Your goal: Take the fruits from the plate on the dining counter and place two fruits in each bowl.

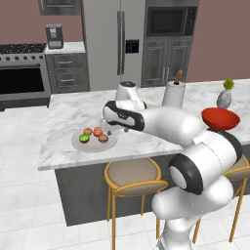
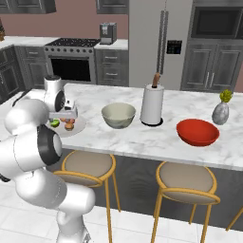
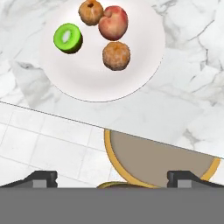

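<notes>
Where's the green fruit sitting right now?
The green fruit lies on the plate with the other three, at the left of the cluster in the hand view, nearest an orange-brown fruit.

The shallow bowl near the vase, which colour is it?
Glossy red bowl; the right base view shows it best.

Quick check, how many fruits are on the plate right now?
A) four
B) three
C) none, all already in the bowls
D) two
A. In the hand view the plate holds a green fruit, a reddish fruit and two orange-brown fruits; in the right base view the beige-grey bowl and the red bowl look empty.
</notes>
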